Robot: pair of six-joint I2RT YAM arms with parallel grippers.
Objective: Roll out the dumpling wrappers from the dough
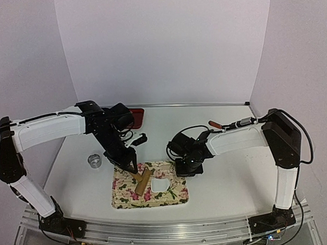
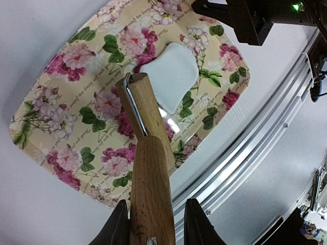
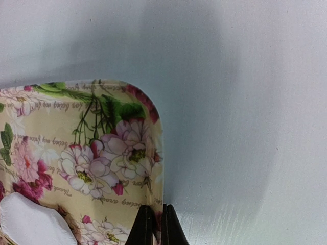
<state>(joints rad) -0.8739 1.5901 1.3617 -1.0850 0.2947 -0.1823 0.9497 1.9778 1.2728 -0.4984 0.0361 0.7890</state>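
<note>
Dough (image 2: 171,74) possibly touches rolling pin (image 2: 150,168) held by left end effector (image 2: 156,222).

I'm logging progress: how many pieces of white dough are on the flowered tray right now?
1: a flat white dough piece lies near the middle of the flowered rectangular tray, just right of the wooden roller. The roller could hide a scrap.

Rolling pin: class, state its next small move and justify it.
Probably lower the rolling pin onto the white dough and roll. The left tool holds it beside the dough, while the right tool grips the edge of the floral tray.
</note>
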